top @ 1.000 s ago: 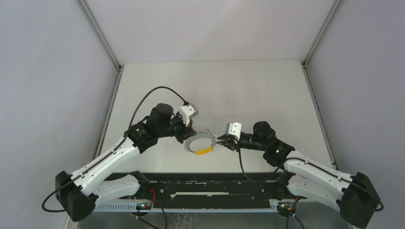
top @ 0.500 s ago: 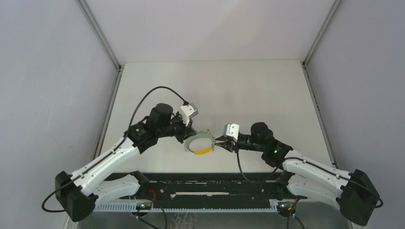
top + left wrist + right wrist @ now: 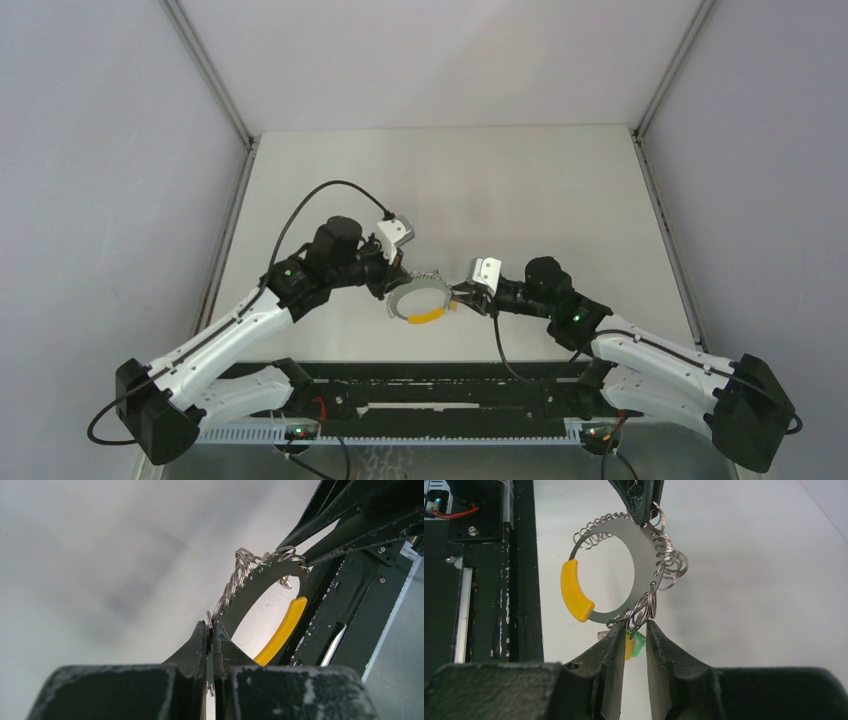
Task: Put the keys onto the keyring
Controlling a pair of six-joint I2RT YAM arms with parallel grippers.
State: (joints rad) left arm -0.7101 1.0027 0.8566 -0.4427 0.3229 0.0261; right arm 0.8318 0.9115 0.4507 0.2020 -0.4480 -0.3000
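Note:
The keyring [image 3: 645, 550] is a flat grey ring with small wire loops along its rim and a yellow plastic segment [image 3: 574, 592]. It is held up on edge above the table. My left gripper [image 3: 211, 630] is shut on its rim, seen at the ring's left side from above [image 3: 393, 290]. My right gripper [image 3: 635, 630] sits at the opposite rim [image 3: 458, 298]. Its jaws stand a narrow gap apart, and the keys hang beyond that empty gap: a green head [image 3: 639, 644] and a yellow head [image 3: 628, 648], just under the rim's loops. Their blades are hidden.
The black rail frame [image 3: 430, 395] runs along the table's near edge, just below the keyring. Grey walls and metal posts [image 3: 215, 75] enclose the white table [image 3: 450, 190] on three sides. The left arm's black cable [image 3: 330, 190] arcs above its wrist.
My right gripper has crept a little to the left, up against the keyring's rim. The left gripper and the ring have stayed put.

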